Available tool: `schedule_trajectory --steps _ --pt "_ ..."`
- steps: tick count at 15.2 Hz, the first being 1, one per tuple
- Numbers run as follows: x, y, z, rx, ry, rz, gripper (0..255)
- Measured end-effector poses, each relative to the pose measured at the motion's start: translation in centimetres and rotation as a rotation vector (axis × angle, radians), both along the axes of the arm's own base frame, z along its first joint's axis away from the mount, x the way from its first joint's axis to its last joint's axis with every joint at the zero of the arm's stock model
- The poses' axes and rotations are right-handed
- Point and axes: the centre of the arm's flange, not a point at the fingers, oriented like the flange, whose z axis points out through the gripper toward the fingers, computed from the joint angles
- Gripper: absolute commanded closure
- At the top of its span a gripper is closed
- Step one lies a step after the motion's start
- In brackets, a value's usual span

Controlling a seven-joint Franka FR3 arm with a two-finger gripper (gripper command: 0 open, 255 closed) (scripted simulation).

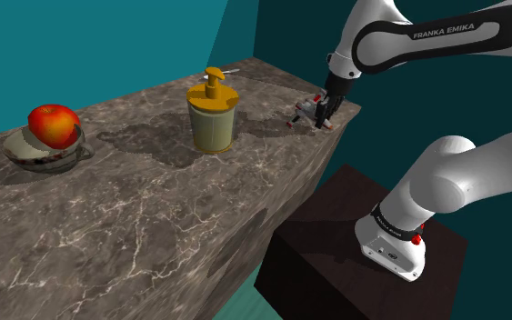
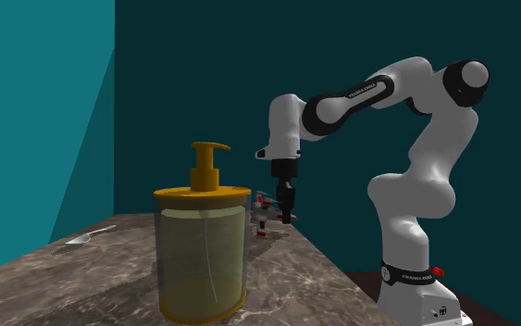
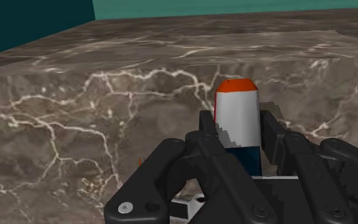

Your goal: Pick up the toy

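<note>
The toy [image 3: 237,118] is a small grey-white piece with a red tip and a dark blue lower part. It sits at the far corner of the marble counter [image 1: 154,209], close to the edge. My black gripper [image 3: 240,133] comes down on it and is shut, with a finger pressed against each side of its body. In the shoulder view the toy [image 1: 308,113] sticks out leftward from the gripper [image 1: 325,116]. The second exterior view shows the toy [image 2: 266,211] low over the counter's end, beside the gripper [image 2: 286,215]. Whether it still touches the surface is unclear.
A yellow-lidded pump jar [image 1: 213,114] stands mid-counter, left of the toy in the shoulder view. Further left a metal bowl [image 1: 45,156] holds a red apple [image 1: 54,125]. A spoon [image 2: 87,237] lies near the teal wall. The dark stand [image 1: 354,245] sits below the counter's edge.
</note>
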Motion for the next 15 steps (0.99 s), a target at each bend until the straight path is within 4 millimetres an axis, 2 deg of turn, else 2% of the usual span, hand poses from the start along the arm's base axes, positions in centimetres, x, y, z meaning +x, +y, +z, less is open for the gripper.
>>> schedule_trajectory --steps 8,15 --pt "0.0 0.0 0.0 0.000 0.000 0.000 255" --pt "0.1 0.1 3.1 0.000 0.000 0.000 255"
